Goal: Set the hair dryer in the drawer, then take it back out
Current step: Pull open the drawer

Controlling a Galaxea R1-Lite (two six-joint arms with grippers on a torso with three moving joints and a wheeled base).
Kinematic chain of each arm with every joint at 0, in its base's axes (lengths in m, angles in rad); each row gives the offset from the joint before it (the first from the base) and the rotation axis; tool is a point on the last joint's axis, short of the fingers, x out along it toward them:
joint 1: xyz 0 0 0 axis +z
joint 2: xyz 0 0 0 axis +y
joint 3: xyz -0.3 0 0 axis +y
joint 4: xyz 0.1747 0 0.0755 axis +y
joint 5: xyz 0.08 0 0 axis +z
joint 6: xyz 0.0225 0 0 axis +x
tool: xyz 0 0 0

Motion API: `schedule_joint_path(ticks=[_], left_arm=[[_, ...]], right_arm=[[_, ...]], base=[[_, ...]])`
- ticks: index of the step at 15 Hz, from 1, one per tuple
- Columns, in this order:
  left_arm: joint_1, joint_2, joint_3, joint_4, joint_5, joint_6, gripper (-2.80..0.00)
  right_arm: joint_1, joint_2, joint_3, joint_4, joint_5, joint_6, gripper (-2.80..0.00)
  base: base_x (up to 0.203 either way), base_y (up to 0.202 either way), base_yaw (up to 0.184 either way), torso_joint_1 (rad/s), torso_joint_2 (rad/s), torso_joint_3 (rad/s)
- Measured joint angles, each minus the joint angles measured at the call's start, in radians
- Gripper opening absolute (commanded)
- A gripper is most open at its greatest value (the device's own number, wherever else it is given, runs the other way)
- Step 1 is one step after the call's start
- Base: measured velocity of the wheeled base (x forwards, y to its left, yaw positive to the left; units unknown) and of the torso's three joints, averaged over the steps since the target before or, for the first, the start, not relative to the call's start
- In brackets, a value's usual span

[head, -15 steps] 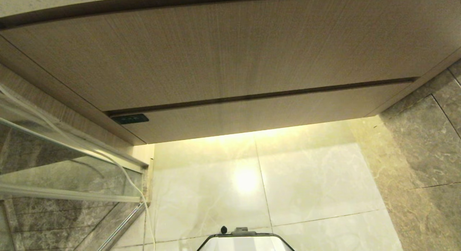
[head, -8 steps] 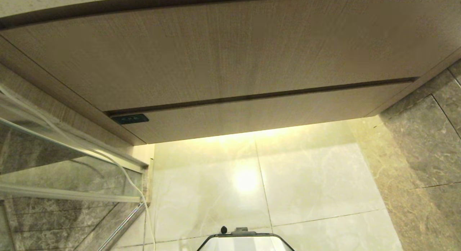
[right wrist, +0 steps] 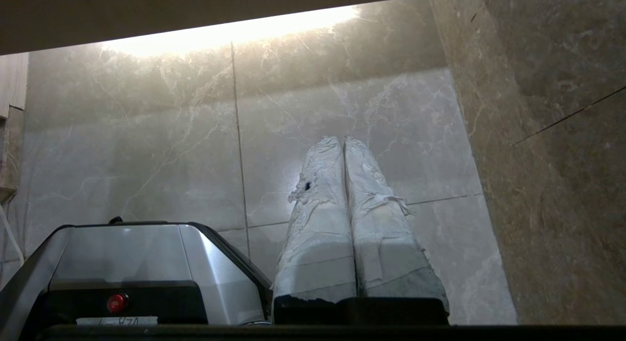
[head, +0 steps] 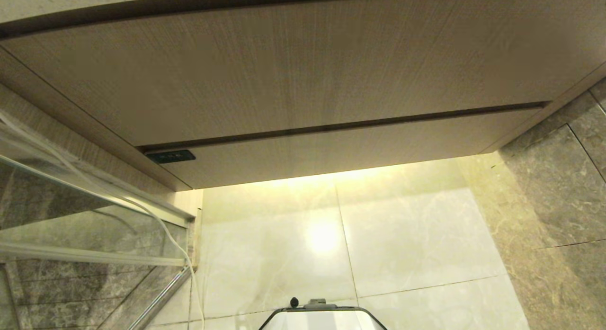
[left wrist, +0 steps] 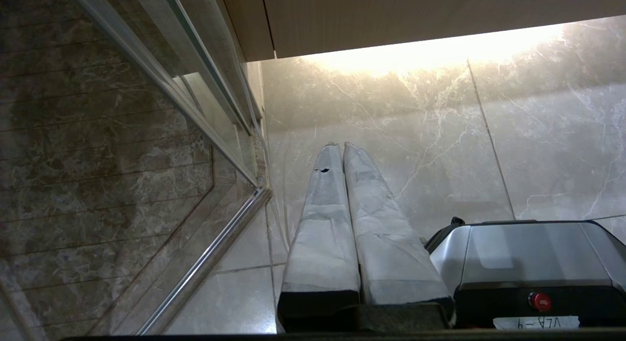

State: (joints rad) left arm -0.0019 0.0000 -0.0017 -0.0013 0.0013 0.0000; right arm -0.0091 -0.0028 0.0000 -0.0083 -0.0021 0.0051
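The wide, shallow, handle-less drawer with a beige wood-grain front (head: 350,145) is fully closed, its face flush below the taller plain wood-grain panel (head: 293,65), with only a thin dark gap between them. A small dark rectangular label plate (head: 170,156) sits at the drawer's upper left corner. The white hair dryer is not visible in any view; its location cannot be determined.

The left gripper (left wrist: 342,146), wrapped in grey-white tape, hangs low over the pale marble-look floor tiles (head: 416,235), pointing toward the cabinet base. Its two fingers (left wrist: 323,214) lie pressed together along their length and hold nothing. The right gripper (right wrist: 343,140), taped likewise with some fraying, hangs in the same attitude on the other side. Its fingers (right wrist: 381,218) are also closed against each other and empty.

Between the two arms sits the robot's silver-grey base housing (left wrist: 518,248), carrying a small red button (left wrist: 540,301).

On the robot's left stands a glass partition with a chrome frame (head: 94,211); a thin white cord (head: 175,240) hangs against it. On the right is a dark grey-brown marble wall (head: 563,192). A warm light strip glows on the floor under the cabinet.
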Motion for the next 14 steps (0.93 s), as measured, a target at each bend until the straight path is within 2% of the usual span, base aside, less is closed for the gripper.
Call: schedule_joint_path(ticks=[7, 14], left_arm=[[0.001, 0.0, 0.0, 0.0, 0.0, 0.0, -2.8], [0.001, 0.0, 0.0, 0.0, 0.0, 0.0, -2.8]], right_arm=[[0.0, 0.0, 0.0, 0.001, 0.002, -0.012, -2.8], [0.0, 0.0, 0.0, 0.003, -0.002, 0.002, -2.8]], base=[[0.0, 0.0, 0.011, 0.0, 0.0, 0.001], [0.0, -0.006, 0.182, 0.002, 0.0, 0.004]])
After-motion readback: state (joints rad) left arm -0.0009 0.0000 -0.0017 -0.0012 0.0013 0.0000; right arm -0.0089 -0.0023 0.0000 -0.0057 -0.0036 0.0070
